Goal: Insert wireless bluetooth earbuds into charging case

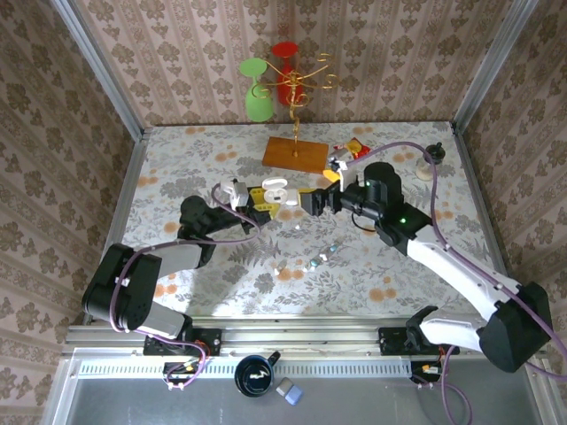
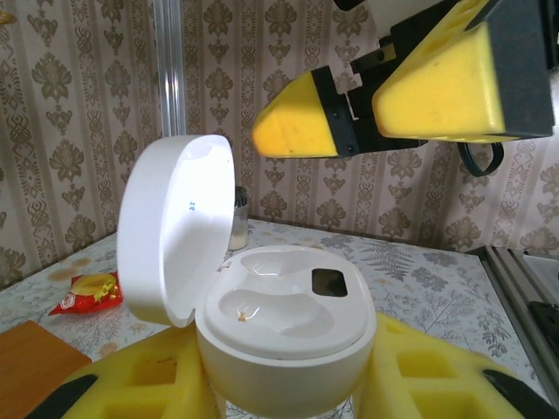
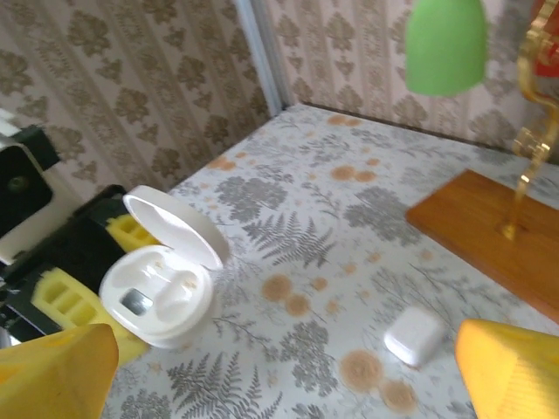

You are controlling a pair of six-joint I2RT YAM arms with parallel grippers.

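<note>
A white charging case (image 2: 284, 327) stands with its lid (image 2: 170, 227) swung open and both wells empty. My left gripper (image 2: 288, 393) is shut on its base, one yellow finger on each side. From above, the case (image 1: 275, 191) sits between my left gripper (image 1: 260, 200) and my right gripper (image 1: 306, 202). My right gripper (image 3: 279, 384) is open with nothing between its fingers, hovering just right of the held case (image 3: 157, 297). Its yellow fingers (image 2: 393, 96) hang above the case. Tiny pale earbuds (image 1: 330, 251) lie on the table nearer the arms.
A second, closed white case (image 3: 413, 334) lies on the floral table (image 3: 306, 236). A wooden base (image 1: 295, 152) with a gold stand holds a green glass (image 1: 257, 88) and a red one. A snack packet (image 1: 354, 149) and a small bottle (image 1: 431, 161) sit at the back right.
</note>
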